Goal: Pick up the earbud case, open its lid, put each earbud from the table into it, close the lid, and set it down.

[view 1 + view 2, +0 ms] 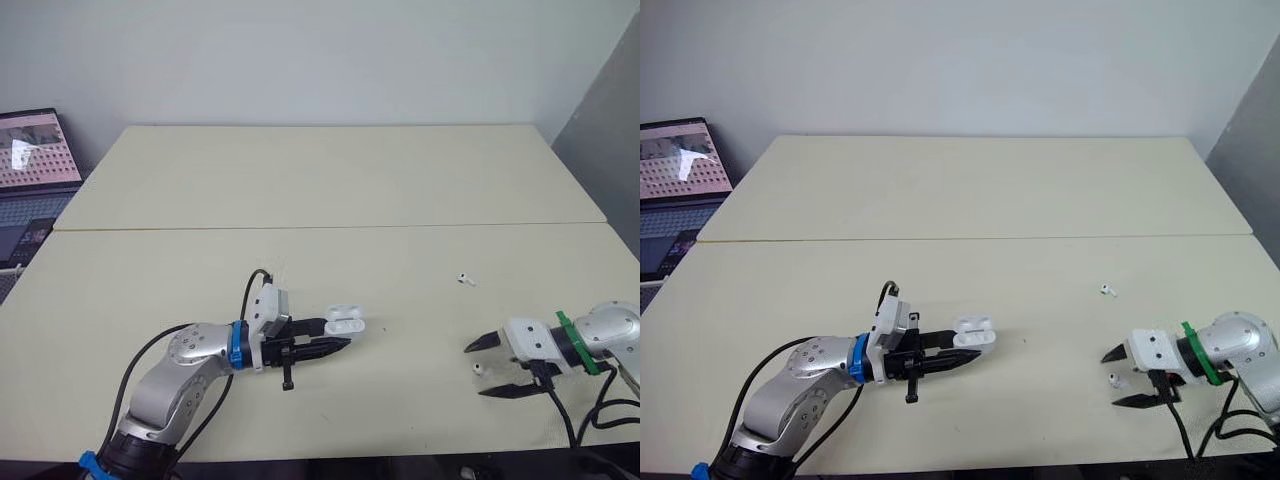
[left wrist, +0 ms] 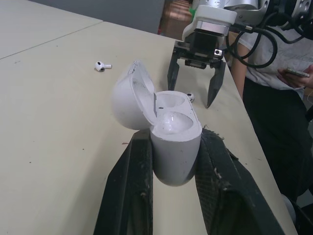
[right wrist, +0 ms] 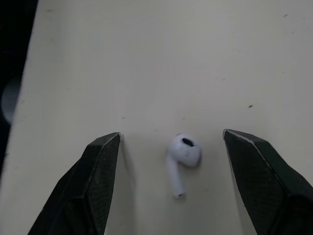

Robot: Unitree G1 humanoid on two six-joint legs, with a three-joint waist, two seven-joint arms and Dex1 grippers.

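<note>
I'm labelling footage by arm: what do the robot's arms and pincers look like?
Both are silver-grey metal with a white wrist block, black cables and a black two-pronged pincer. The left arm has a blue band behind the left pincer; the right arm a green band behind the right pincer.

Left arm [image 1: 185,362]: rounded silver-grey shell segments, glossy, with a blue band [image 1: 236,345] ringing the wrist and a second blue ring [image 1: 88,463] further back. A white boxy housing [image 1: 270,306] is mounted at the wrist; a thin black cable [image 1: 249,283] loops out of it, and a thicker black cable [image 1: 133,370] arcs along the shell. Left gripper [image 1: 338,334]: black tapered fingers [image 2: 128,196], matte, scuffed with pale flecks. Right arm [image 1: 615,328]: same silver shell, green band [image 1: 568,338] at the wrist, white block [image 1: 527,338] ahead of it, black cables [image 1: 560,405] trailing behind. Right gripper [image 1: 474,371]: black pointed fingers [image 3: 85,183] with a fine woven texture, set on a black bracket [image 2: 198,44].
</note>
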